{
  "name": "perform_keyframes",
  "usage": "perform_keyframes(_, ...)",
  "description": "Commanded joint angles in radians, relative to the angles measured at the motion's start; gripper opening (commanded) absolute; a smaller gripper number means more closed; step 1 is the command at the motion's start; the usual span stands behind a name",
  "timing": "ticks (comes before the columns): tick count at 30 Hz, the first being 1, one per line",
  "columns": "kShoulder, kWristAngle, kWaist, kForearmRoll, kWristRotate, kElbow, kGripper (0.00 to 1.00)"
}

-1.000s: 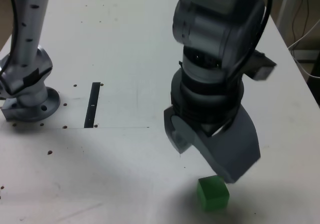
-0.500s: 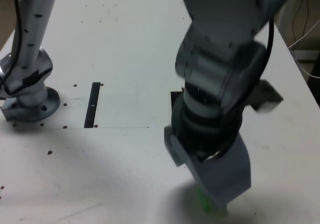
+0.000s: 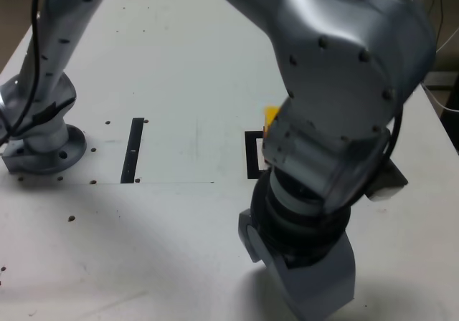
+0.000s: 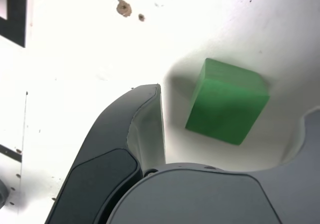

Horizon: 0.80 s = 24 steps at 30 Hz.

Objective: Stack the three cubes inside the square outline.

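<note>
Claw [image 4: 227, 111] spread around green cube [image 4: 227, 101]; cube judged light, stiff (grip opposite side faces, mid-height).

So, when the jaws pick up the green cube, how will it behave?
The green cube is probably stiff: its edges look straight and its faces flat. It seems unlikely to roll, since it sits flat on the table; pushed, it would more likely slide. Its surface looks matte, so it may not be very slippery.
</note>
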Motion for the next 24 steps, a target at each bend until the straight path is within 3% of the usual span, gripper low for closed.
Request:
perform_keyframes(1, 0.016, 0.003, -0.002, 0.003, -0.002, -0.012, 0.85)
perform_keyframes(7, 0.043, 0.005, -0.002, 0.012, -0.017, -0.043, 0.73)
perform_keyframes(12, 0.053, 0.028, -0.002, 0.027, -0.053, -0.067, 0.46)
perform_keyframes(15, 0.054, 0.042, -0.002, 0.029, -0.062, -0.07, 0.34)
perform_keyframes(24, 0.056, 0.052, -0.002, 0.04, -0.067, -0.076, 0.31)
